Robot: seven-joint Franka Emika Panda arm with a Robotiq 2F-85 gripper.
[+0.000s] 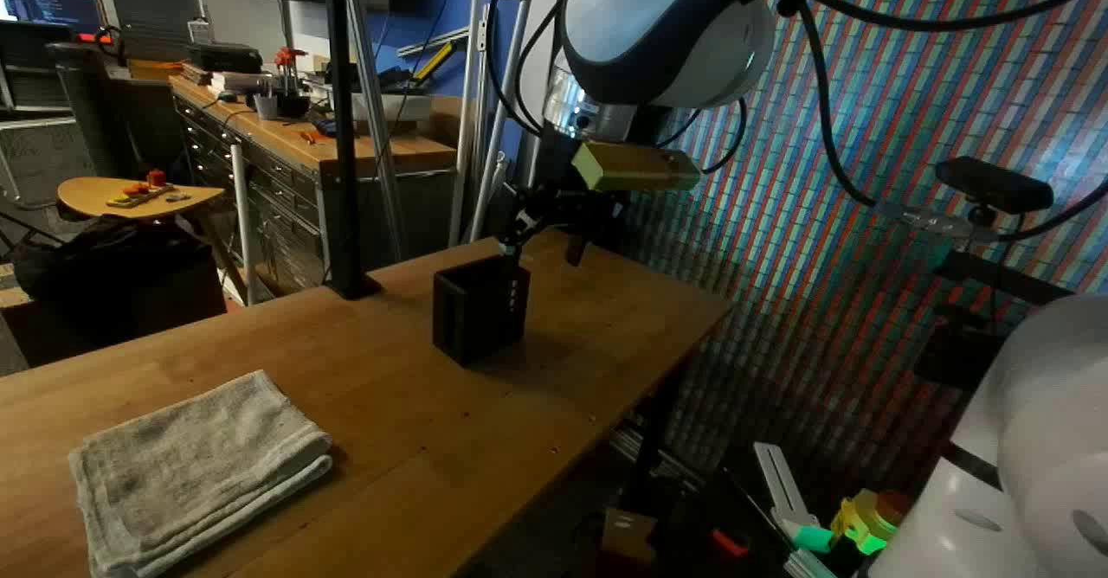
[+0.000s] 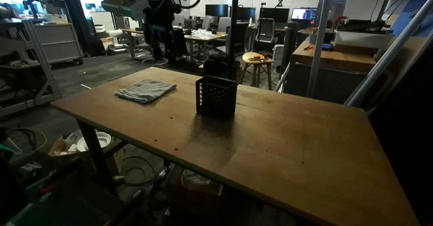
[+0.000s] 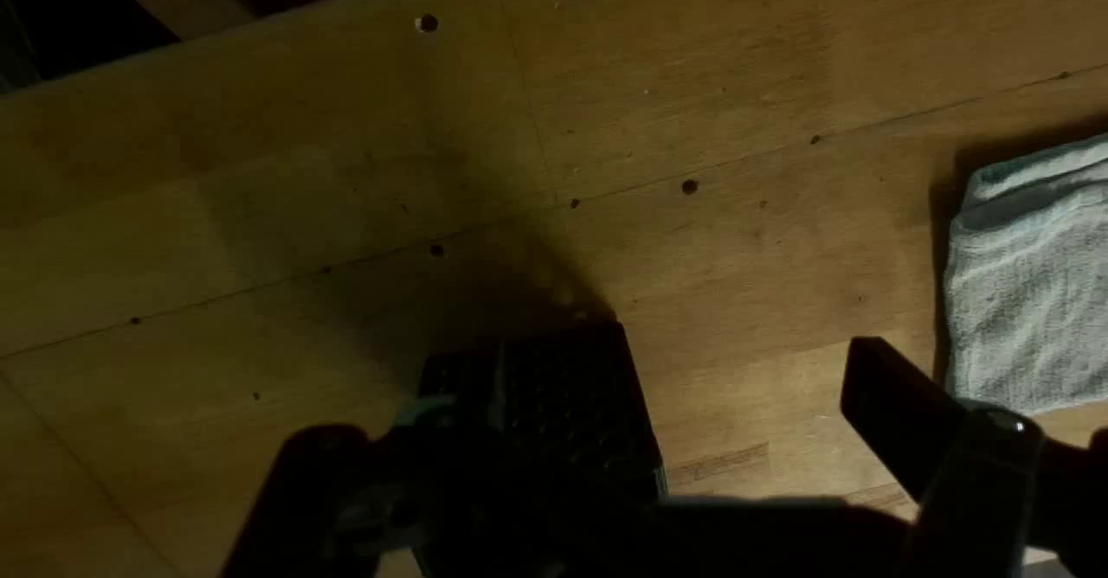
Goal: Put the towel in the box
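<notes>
Wrist view catches just one end of the towel point(image 3: 1034, 301); both exterior views show it folded into a flat pad on the table point(image 1: 398, 439), outside the box point(image 1: 478, 314) and apart from it. Loose layers show along one edge. The box stands upright, mouth facing up, its inside too dark to read. High over the table, near the box and not touching it, hangs the gripper point(image 1: 544, 255), its fingers spread with nothing between them.

The step in hand looks like the approach to the towel. Best to cross with clearance over the box walls, then turn so the fingers straddle the layered edge. Go down until they nearly brush the table, and close on every layer at once; a shallow pinch would probably peel up only the top fold. The towel is wider than the box's mouth, so a deep, bunched grip should feed in more easily. A corner dragging on the rim could tip or slide the box.
</notes>
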